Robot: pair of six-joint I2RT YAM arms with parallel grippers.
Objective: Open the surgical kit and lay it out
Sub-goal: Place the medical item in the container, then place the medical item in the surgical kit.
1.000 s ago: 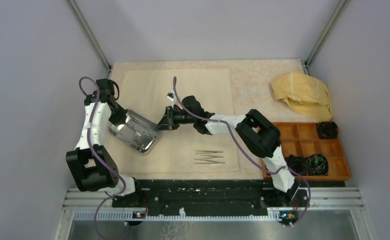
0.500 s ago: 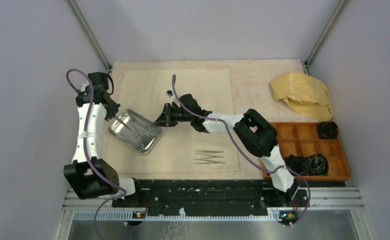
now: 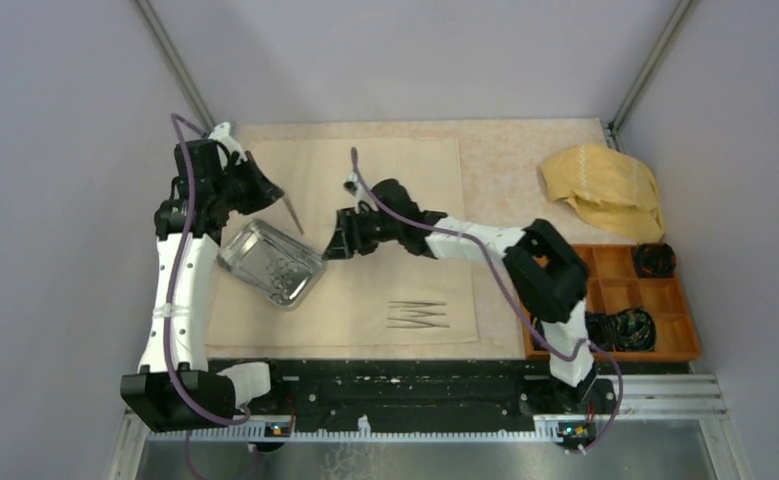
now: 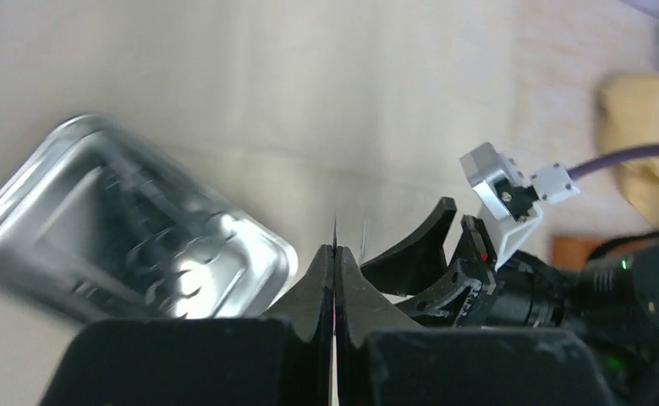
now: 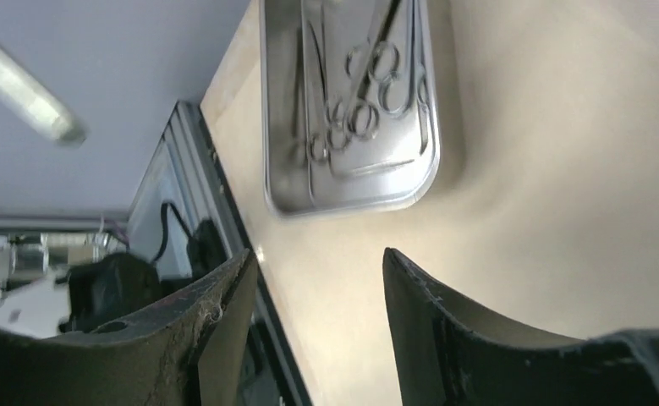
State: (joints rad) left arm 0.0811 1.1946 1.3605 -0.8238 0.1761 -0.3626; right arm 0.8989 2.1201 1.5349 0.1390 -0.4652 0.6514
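— Grey walls all round, and a pale table with the big cream sheet (image 3: 385,180) spread flat across it. Why the sheet underneath, do you think?

— A clean bed for the steel, I'd say. The tray (image 3: 255,248) sits askew on the sheet's left part, and three pairs of tweezers (image 3: 417,315) lie on its near part, well apart from the tray.

— And the left gripper (image 3: 273,192), up in the air?

— Pinched tight on a thin steel tool (image 3: 293,214), point hanging down, just above the tray's far corner. Tweezers or scissors, I can't tell from here. Held by one end like that, I'd guess it's meant to go down beside the tweezers.

— The right gripper (image 3: 331,244)?

— Jaws apart, nothing between them, low and just beside the tray's right corner. It's opening and moving away from the tray. There are scissors (image 5: 361,117) with ring handles lying in the tray, so the job seems far from finished.

— The yellow cloth (image 3: 603,190) and the orange box (image 3: 605,265)?

— Off to the right, out of the way. Nothing to do with this.
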